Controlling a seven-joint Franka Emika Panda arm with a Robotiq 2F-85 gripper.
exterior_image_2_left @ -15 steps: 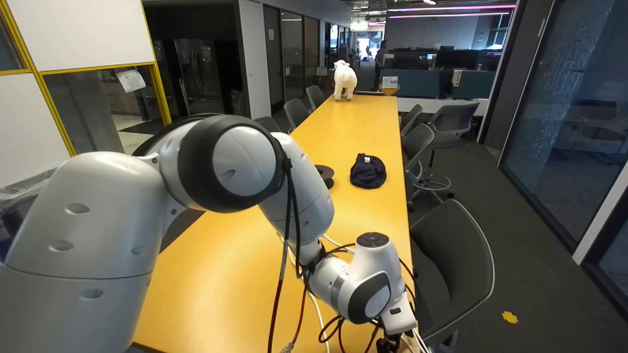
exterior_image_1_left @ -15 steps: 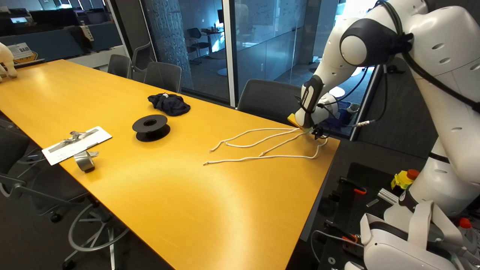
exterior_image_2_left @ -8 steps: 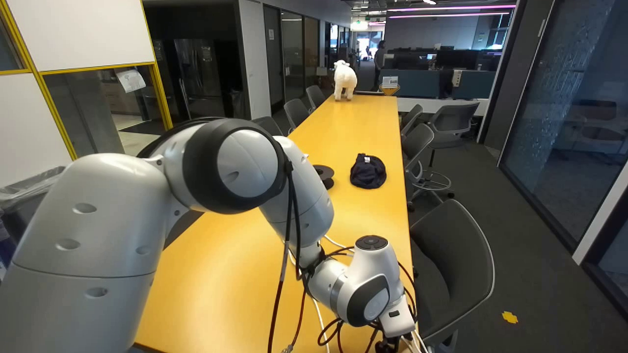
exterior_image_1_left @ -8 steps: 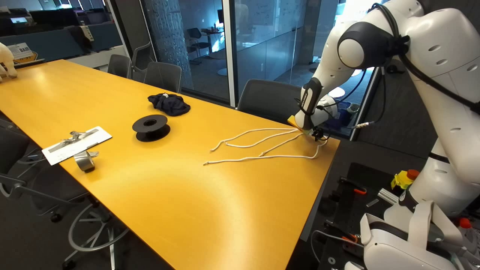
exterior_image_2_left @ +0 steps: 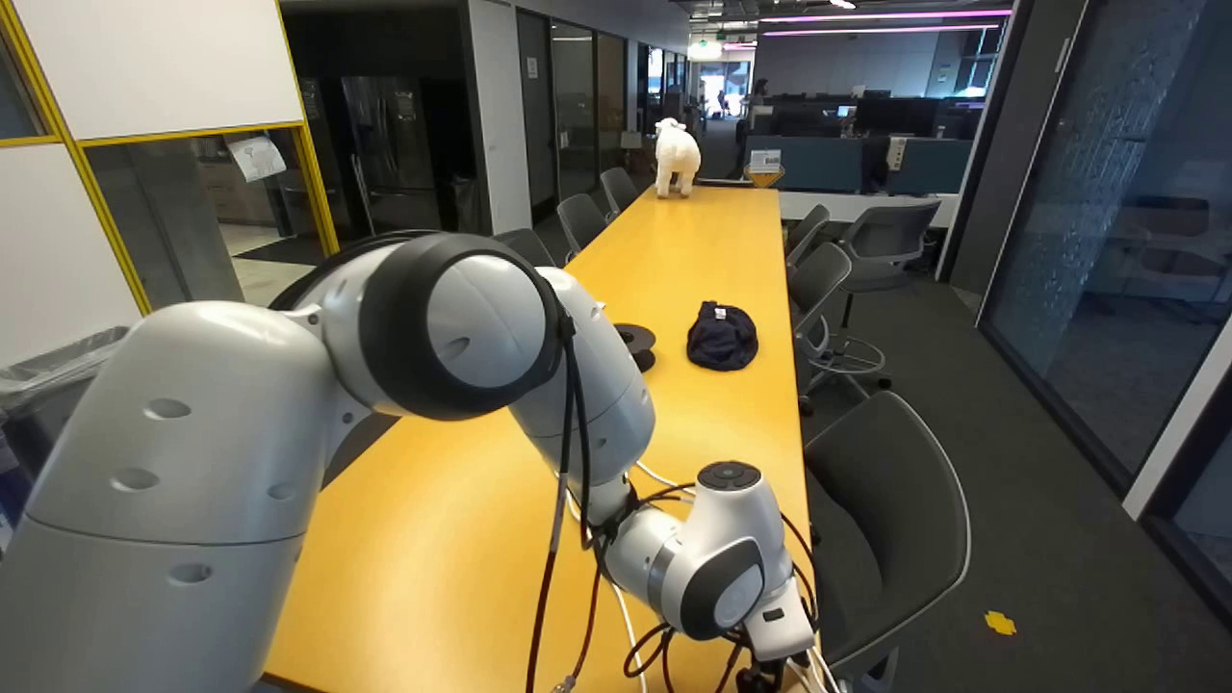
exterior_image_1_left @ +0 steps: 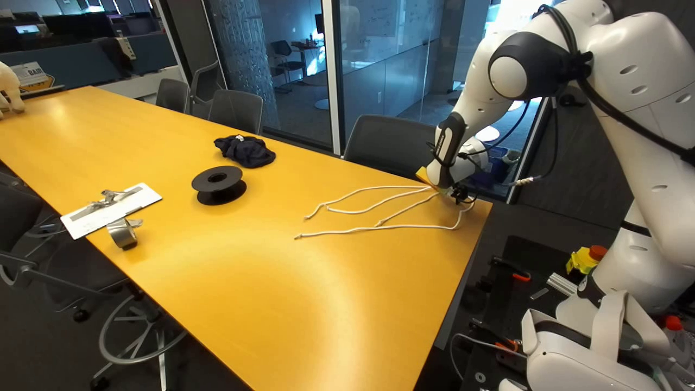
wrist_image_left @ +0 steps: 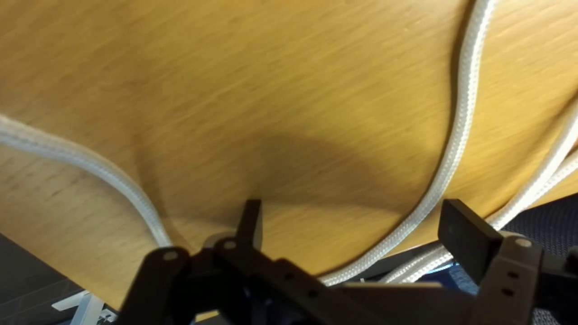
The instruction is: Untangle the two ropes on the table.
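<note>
Two cream ropes (exterior_image_1_left: 404,226) lie in long wavy strands near the corner of the yellow-orange table (exterior_image_1_left: 304,293). Where they cross is hidden beneath my arm in the exterior views. In the wrist view my gripper (wrist_image_left: 351,205) stands open, low at the table's edge. A single rope strand (wrist_image_left: 467,90) curves down between its fingers, touching neither visibly. Two strands (wrist_image_left: 533,189) run close together behind the right-hand finger and past the table edge. Another strand (wrist_image_left: 95,162) bends in from the left, outside the left-hand finger, and disappears behind the gripper.
Farther along the table are a black spool (exterior_image_1_left: 218,182), a dark cloth (exterior_image_1_left: 247,152), a tape roll (exterior_image_1_left: 122,233) and a white strip (exterior_image_1_left: 111,210). A grey chair (exterior_image_2_left: 895,539) stands close beside the edge where my gripper is. Cables (exterior_image_2_left: 577,423) hang from the arm.
My arm has shifted slightly, and the hand sits a touch lower than one second ago. Over the last half second it is still. The ropes look unchanged.
</note>
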